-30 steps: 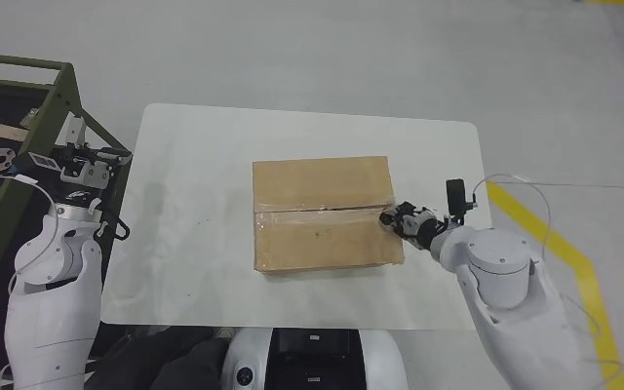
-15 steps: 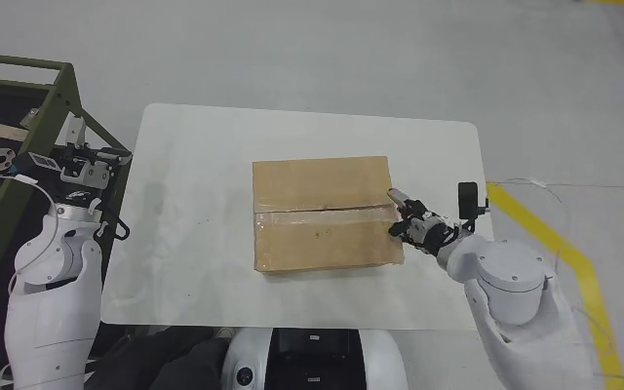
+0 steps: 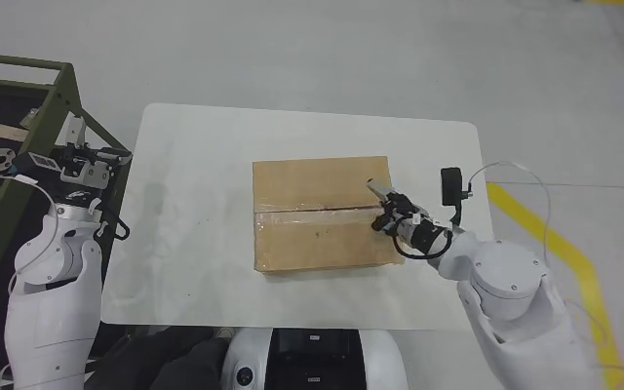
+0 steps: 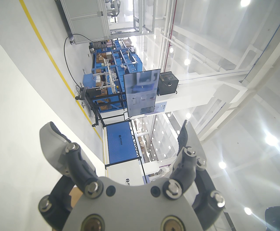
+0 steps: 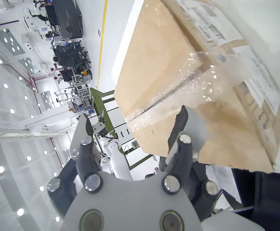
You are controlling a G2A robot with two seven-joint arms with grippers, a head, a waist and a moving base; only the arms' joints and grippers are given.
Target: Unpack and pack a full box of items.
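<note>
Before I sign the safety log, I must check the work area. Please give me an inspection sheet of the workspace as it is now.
Surface: white table with rounded corners.
Job's things: one brown cardboard box at the table's centre, flaps shut, clear tape along the seam, white labels on one side.
Clutter: nothing seen.
Grippers: right gripper open, at the box's taped end; left gripper open, holding nothing, off the table's edge near the cart.
Cables: thin pale cable loops off the right arm's wrist.
Surroundings: green cart frame beside the table; yellow floor line.
</note>
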